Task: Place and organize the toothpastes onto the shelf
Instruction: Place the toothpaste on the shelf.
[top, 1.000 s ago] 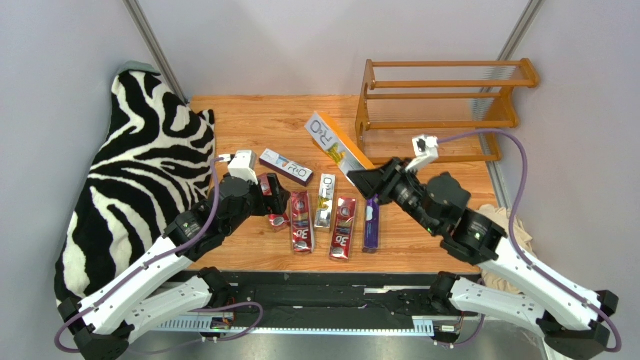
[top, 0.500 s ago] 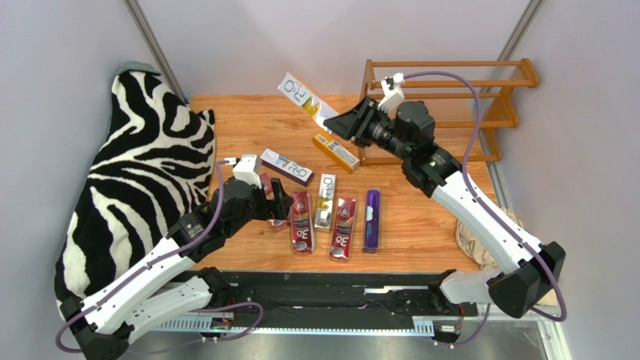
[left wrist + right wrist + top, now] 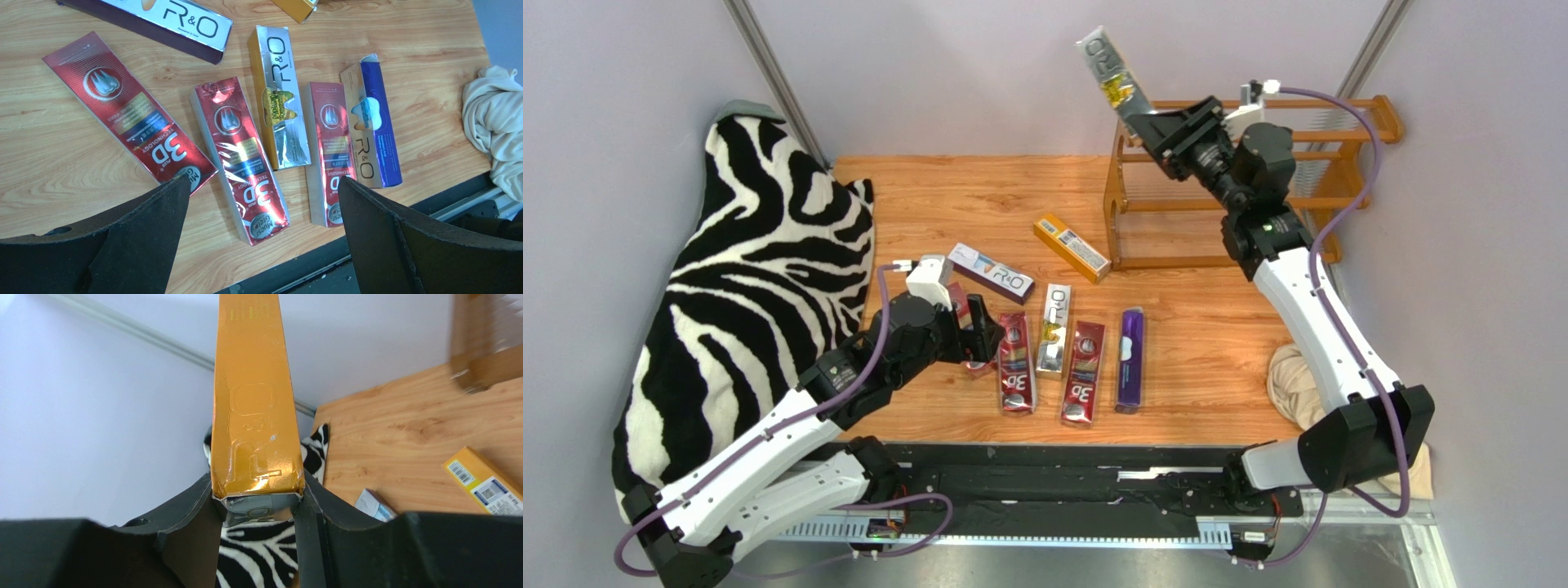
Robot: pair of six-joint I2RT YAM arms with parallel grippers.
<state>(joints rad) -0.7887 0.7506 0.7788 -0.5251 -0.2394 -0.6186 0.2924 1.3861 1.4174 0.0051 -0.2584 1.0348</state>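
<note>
1. Right wrist view: the right jaws are clamped on the near end of a gold-faced carton (image 3: 255,404), which juts straight out from between them.
2. Seen from the top external camera, that carton is in the air, tilted, above the upper left corner of the shelf (image 3: 1259,137).
3. The left jaws are spread wide and grip nothing. They hang low over the table (image 3: 49,171).
4. Beneath them lie a slanted red carton (image 3: 129,116) and a second red carton (image 3: 242,159). Next come a silver-faced carton (image 3: 279,104), a third red carton (image 3: 328,153) and a blue-purple carton (image 3: 371,128), side by side.
5. Farther out, a white-faced carton with a dark purple side (image 3: 989,272) lies flat. An orange-yellow carton (image 3: 1071,246) lies near the shelf's left side panel.
6. A zebra-print cloth (image 3: 756,270) covers the table's left edge. A beige cloth (image 3: 1296,380) sits at its right edge.
</note>
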